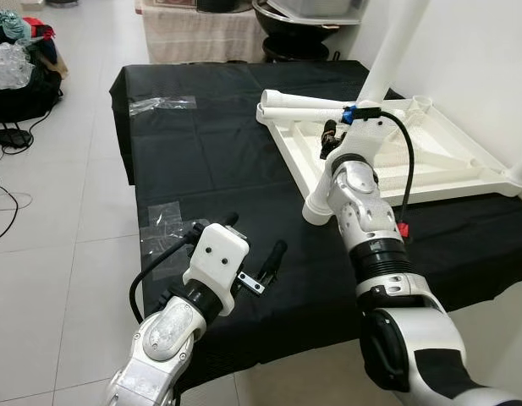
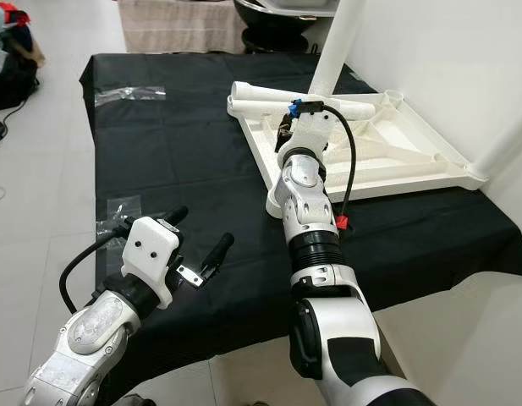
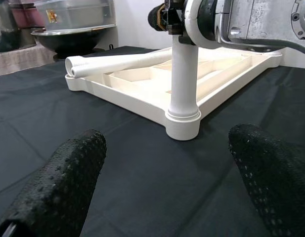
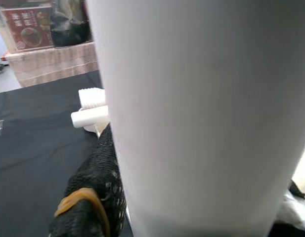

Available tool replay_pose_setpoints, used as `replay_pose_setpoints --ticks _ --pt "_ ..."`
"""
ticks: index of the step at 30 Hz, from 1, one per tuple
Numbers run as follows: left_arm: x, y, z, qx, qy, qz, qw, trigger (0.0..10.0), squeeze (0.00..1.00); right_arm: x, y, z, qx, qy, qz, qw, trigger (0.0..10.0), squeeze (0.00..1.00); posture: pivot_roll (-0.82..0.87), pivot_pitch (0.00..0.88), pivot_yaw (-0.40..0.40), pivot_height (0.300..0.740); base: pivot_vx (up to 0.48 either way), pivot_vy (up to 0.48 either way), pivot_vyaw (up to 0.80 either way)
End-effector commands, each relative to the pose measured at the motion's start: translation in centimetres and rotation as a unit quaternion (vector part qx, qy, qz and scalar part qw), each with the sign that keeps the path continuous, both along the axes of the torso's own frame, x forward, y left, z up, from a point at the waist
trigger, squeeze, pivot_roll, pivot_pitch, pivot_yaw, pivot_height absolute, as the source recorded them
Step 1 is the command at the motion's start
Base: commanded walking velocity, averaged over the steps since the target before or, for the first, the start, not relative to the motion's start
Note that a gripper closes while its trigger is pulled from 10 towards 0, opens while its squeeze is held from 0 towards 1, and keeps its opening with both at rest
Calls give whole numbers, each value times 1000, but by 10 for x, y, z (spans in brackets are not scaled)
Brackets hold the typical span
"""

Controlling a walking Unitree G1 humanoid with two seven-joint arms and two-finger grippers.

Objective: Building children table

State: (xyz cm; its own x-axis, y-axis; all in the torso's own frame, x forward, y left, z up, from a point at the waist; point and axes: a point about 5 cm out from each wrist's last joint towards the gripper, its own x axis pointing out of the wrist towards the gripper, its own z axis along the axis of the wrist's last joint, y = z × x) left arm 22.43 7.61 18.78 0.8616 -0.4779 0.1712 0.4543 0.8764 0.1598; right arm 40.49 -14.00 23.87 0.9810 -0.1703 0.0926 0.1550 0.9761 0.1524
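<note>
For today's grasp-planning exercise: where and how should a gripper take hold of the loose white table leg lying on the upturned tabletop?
Grip the loose white table leg around its bare round middle, coming from above with fingers straddling it crosswise. It lies flat on the upturned tabletop, so its ends are awkward to take.

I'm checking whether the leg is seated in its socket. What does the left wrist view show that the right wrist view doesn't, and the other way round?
The left wrist view shows the upright white plastic table leg standing in the corner socket of the upturned white plastic tabletop, with the right gripper partway up the leg. The right wrist view shows that leg up close and a black finger pressed against it, with an orange band around the finger. Both show the black cloth and a loose white leg lying on the tabletop.
</note>
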Motion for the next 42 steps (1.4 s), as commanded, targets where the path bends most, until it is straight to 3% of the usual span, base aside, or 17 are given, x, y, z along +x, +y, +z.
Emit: replay_pose_setpoints --ticks 1,7,8,11,12,14,17,26,28,29,33,34,35,36,37,38,42 --pt "0 -1 -3 0 5 0 1000 10000 0 2 -4 11 -3 -23 8 1000 10000 0 75 104 -126 740 0 0 0" --pt "0 -1 -3 -1 5 0 1000 10000 0 8 -10 17 12 -26 86 996 10000 0 76 104 -125 740 0 0 0" --pt "0 -1 -2 0 5 0 1000 10000 0 8 -2 14 27 -10 190 981 10000 0 77 106 -126 740 0 0 0" --pt "1 -1 -2 0 4 1 1000 10000 0 -17 21 5 11 -11 495 869 10000 0 75 106 -126 740 0 0 0" --pt "1 -1 -2 0 4 1 1000 10000 0 -17 21 5 11 -11 495 869 10000 0 75 106 -126 740 0 0 0" --pt "1 0 -2 0 4 2 1000 10000 0 -45 23 0 -13 -16 634 773 10000 0 79 108 -128 740 0 0 0" --pt "1 0 -2 0 4 3 1000 10000 0 -56 24 2 1 -19 682 731 10000 0 79 108 -128 740 0 0 0" --pt "1 0 -2 1 4 3 1000 10000 0 -54 31 7 -22 -30 708 705 10000 0 81 111 -129 740 0 0 0" --pt "1 0 -2 1 4 3 1000 10000 0 -55 31 7 -29 -27 711 702 10000 0 81 111 -129 740 0 0 0" --pt "1 0 -2 1 3 3 1000 10000 0 -53 33 5 -40 -24 705 707 4275 0 81 111 -130 740 0 0 0" --pt "1 0 -2 0 3 3 1000 10000 0 -52 34 4 -52 -20 701 711 4275 0 81 111 -130 740 0 0 0" --pt "1 0 -2 0 4 4 1000 10000 0 -45 35 2 -57 -14 663 746 0 0 82 106 -131 740 0 0 0" --pt "1 0 -2 0 4 4 1000 10000 0 -34 34 1 -69 -14 599 798 0 0 82 102 -131 740 0 0 0" --pt "1 0 -2 0 4 4 1000 10000 0 -34 34 1 -69 -14 599 798 0 0 82 102 -131 740 0 0 0" --pt "1 0 -3 0 4 4 1000 10000 0 -27 33 0 -76 -14 551 831 0 0 82 102 -131 740 0 0 0" --pt "1 0 -3 0 3 3 1000 10000 0 -13 25 -1 -77 -8 444 893 0 0 80 98 -129 740 0 0 0" --pt "1 -1 -3 0 3 1 1000 10000 0 -4 15 -3 -60 1 354 933 0 0 78 96 -127 740 0 0 0"
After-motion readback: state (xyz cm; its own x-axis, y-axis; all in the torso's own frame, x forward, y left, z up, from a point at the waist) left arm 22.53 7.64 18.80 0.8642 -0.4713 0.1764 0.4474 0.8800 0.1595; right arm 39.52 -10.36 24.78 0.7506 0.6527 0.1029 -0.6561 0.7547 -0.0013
